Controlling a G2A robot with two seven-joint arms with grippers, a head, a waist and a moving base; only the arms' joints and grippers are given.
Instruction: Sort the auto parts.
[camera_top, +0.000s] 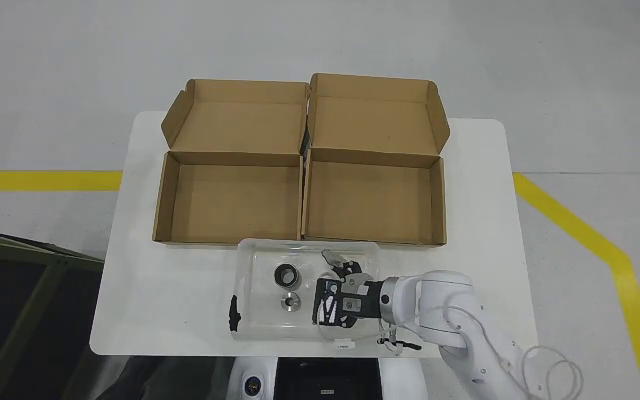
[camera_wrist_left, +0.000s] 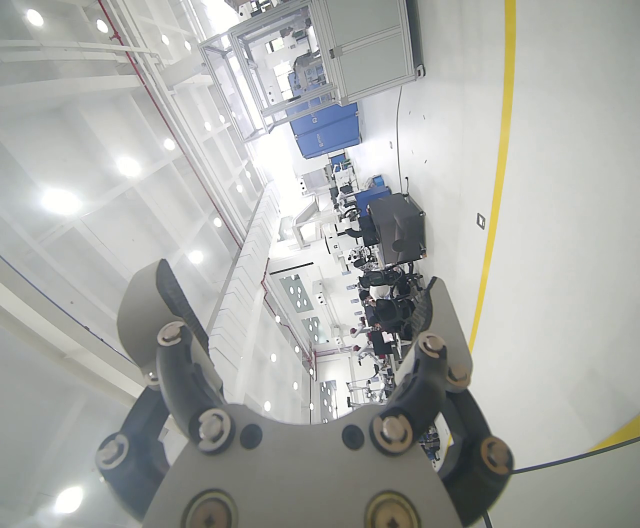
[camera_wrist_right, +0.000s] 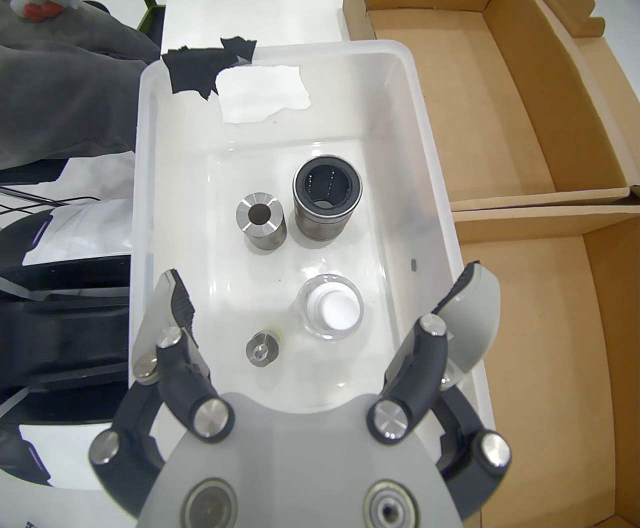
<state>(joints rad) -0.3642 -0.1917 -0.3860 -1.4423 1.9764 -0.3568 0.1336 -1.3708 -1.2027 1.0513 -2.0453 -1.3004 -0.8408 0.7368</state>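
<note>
top view: white bench (camera_top: 130, 300) carries an open brown cardboard box (camera_top: 230, 200) and a second box (camera_top: 372, 200) side by side, with a clear plastic bin (camera_top: 245, 260) just in front. the right gripper (camera_top: 325, 293) hangs over the bin.

left wrist view: left gripper (camera_wrist_left: 297, 295) faces the room, fingers spread wide, nothing between them.

right wrist view: right gripper fingers wide and empty above the bin. inside i see a black-ended bearing sleeve (camera_wrist_right: 326, 195), a smaller steel bushing (camera_wrist_right: 261, 220) just beside it, a clear round cup (camera_wrist_right: 330, 312) with a white core, and a small steel plug (camera_wrist_right: 262, 348). black tape (camera_wrist_right: 200, 70) and a torn paper label (camera_wrist_right: 262, 95) mark the far wall.
</note>
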